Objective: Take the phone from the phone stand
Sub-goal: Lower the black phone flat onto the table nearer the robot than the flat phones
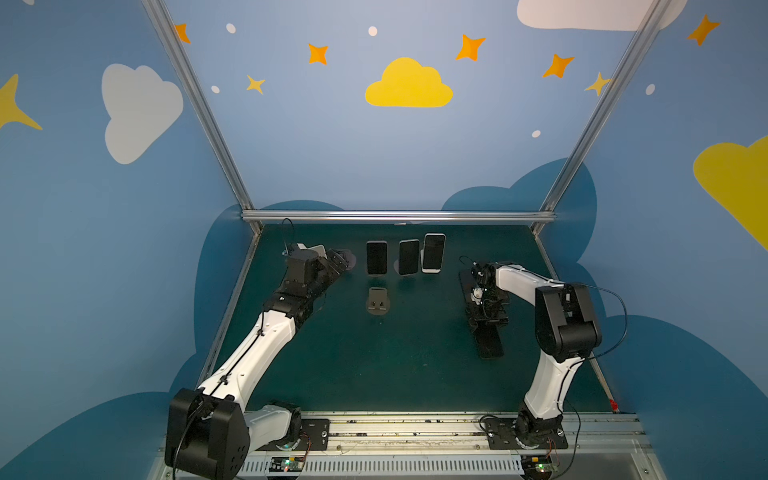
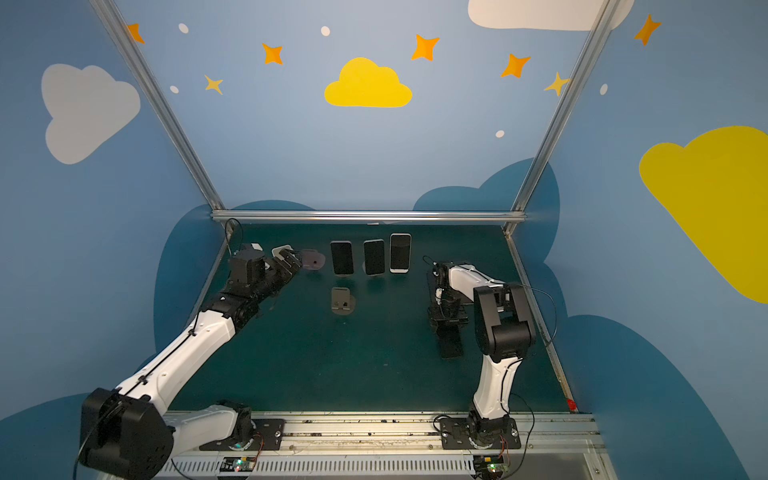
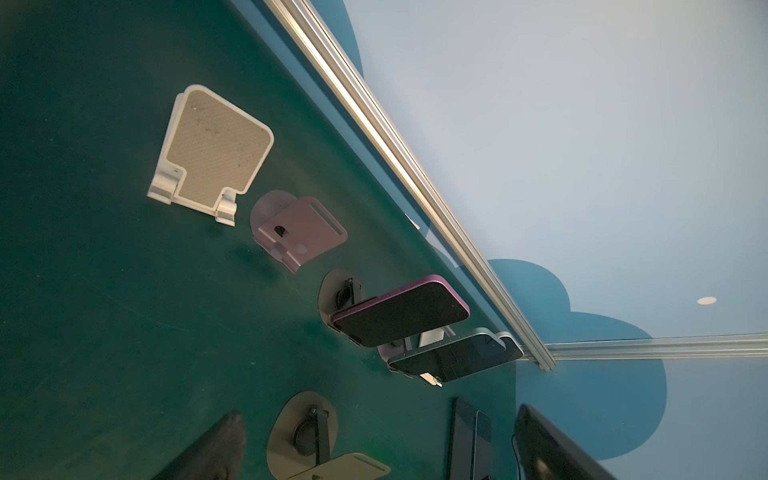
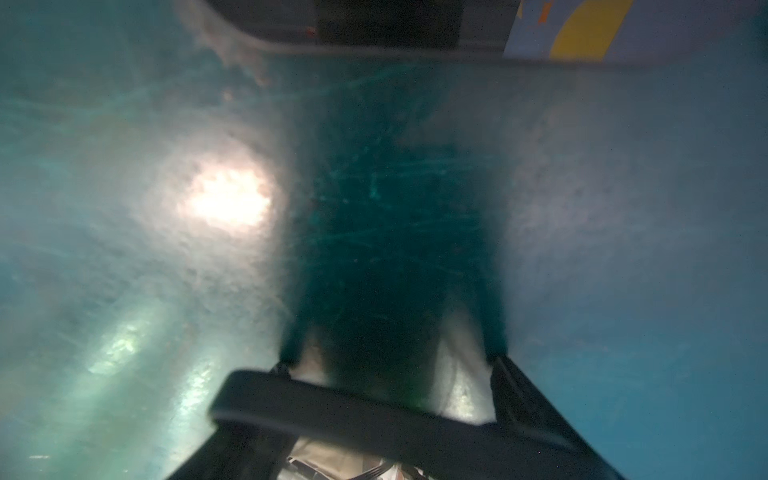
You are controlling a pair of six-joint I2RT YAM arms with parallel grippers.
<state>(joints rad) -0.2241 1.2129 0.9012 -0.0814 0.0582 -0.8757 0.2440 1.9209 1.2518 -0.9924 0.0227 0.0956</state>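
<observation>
Nearest the lens in both top views, the left arm's black joint housing (image 1: 205, 436) sits at seven o'clock. Up at ten o'clock of the dark green table (image 1: 374, 374), the left gripper (image 1: 344, 261) hangs with its jaws spread wide and empty. At twelve o'clock a row of three dark-screened slab phones (image 1: 409, 257) leans on stands, with a bare grey metal stand (image 1: 378, 303) just in front. At three o'clock the right gripper (image 1: 484, 318) is clamped across a long black slab phone (image 1: 491, 348), which lies low on the table, off every stand.

From the left wrist, a bare white plastic stand (image 3: 212, 153) and a bare pink metal stand (image 3: 299, 232) sit beside a purple-rimmed phone (image 3: 401, 309).

From the right wrist, all is blurred. Dark fingers (image 4: 532, 411) show, but the grip itself cannot be read.

My judgement is that the set-down step is in hand. Next, the right jaws need to part and the arm needs to rise straight, without dragging the phone.
</observation>
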